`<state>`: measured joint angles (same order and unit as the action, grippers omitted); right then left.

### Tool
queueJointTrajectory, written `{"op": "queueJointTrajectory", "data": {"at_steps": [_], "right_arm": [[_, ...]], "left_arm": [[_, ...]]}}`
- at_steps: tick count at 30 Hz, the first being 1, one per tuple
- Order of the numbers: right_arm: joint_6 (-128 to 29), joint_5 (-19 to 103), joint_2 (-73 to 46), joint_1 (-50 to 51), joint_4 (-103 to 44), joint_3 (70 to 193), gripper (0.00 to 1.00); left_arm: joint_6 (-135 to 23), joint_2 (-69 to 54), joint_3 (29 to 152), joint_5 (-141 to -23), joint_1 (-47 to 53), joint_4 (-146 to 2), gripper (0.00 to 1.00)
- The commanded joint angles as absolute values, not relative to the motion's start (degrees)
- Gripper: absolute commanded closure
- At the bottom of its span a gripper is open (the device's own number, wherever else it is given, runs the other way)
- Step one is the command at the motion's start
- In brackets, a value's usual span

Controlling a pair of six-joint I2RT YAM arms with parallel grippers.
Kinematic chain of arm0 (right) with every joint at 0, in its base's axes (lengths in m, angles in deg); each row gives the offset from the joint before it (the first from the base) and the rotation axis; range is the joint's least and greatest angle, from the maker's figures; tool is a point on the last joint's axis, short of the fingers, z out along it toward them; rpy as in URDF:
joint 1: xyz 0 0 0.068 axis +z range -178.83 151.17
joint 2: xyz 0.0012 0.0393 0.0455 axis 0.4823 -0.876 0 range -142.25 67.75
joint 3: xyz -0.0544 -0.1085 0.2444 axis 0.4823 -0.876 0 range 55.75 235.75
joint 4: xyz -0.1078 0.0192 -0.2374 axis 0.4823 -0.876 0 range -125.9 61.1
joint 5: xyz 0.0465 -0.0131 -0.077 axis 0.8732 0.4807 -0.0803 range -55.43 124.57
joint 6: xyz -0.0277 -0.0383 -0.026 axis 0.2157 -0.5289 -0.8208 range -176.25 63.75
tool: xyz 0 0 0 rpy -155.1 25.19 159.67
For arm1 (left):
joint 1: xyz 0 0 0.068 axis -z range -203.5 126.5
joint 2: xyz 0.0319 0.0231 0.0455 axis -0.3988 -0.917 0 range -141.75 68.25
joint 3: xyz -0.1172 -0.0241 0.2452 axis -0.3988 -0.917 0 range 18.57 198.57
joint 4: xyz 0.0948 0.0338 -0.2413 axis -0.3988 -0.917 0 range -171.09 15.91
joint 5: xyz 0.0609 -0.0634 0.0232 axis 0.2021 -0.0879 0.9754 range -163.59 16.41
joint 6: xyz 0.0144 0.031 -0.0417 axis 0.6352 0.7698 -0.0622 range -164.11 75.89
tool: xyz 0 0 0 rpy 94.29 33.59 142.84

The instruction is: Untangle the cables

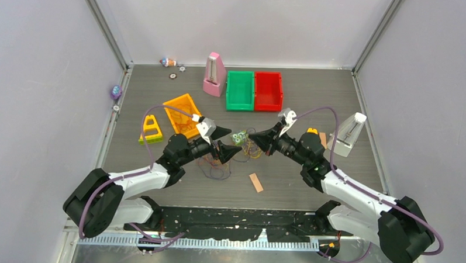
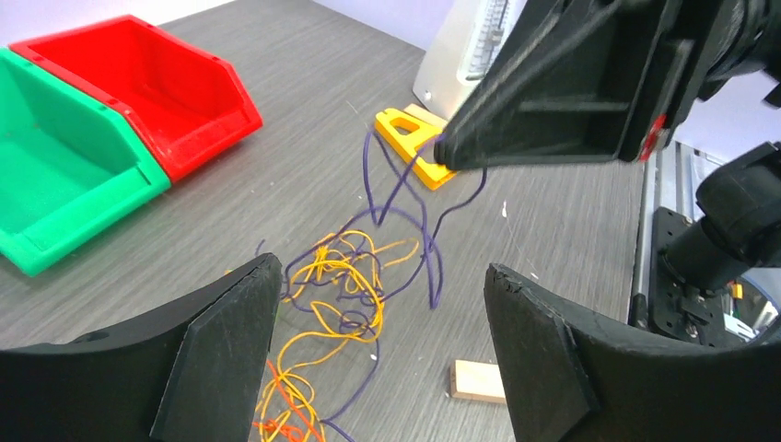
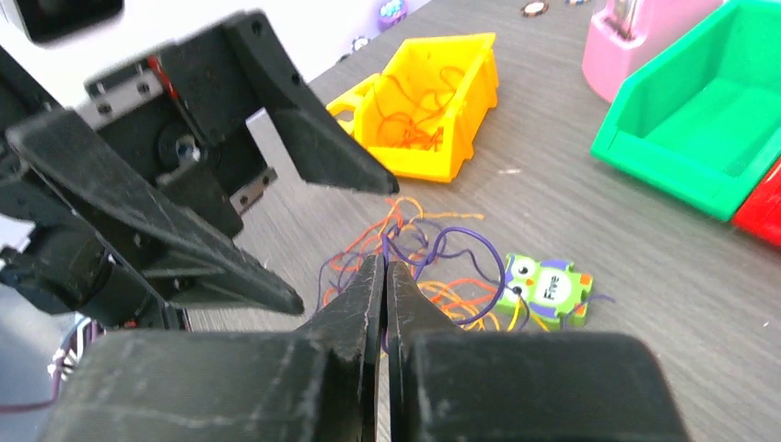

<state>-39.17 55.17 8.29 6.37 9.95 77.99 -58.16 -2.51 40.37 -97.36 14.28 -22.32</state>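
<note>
Cables [image 1: 248, 151] sit in a loose tangle mid-frame in the top view, on the tabletop [image 1: 314, 93] btw the two arms. The heap has no single heading. Its long axis runs approx. lower left to upper right in the top view, and from the bottom edge up toward centre in the left wrist view. Orange & yellow-green loops lie flat on the surface.

A purple strand [image 2: 405, 187] lifts off the heap and climbs toward the upper right of the left wrist view, to the tip of the right gripper [image 2: 442, 157]. Those jaws are closed tight, w/ the strand apparently pinched at the tip. The left gripper [image 2: 382, 359] hangs over the heap w/ its jaws spread wide, gripping nothing.

A green owl tag [image 3: 548, 287] sits at the tangle's right edge in the right wrist view, w/ a purple loop beside it. A wooden block [image 2: 479, 380] lies near the heap, lower right in the left wrist view. The orange bin [image 3: 433, 101], upper centre in the right wrist view, holds more orange cable.
</note>
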Motion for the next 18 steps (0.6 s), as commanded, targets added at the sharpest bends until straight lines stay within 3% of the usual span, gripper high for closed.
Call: {"op": "queueJointTrajectory", "data": {"at_steps": [1,9,18], "right_arm": [[-39.63,51.37,12.25,6.48,-0.38,88.46,0.95],[-36.06,54.45,11.10,6.67,-14.31,106.84,0.95],[-34.87,53.46,8.90,6.76,-20.93,120.06,0.95]], "left_arm": [[-57.14,-1.76,40.80,-95.06,14.43,-18.40,0.18],[-61.58,-12.08,46.41,-92.73,14.51,-18.72,0.20],[-63.74,-17.36,51.40,-93.64,15.02,-24.31,0.32]]}}
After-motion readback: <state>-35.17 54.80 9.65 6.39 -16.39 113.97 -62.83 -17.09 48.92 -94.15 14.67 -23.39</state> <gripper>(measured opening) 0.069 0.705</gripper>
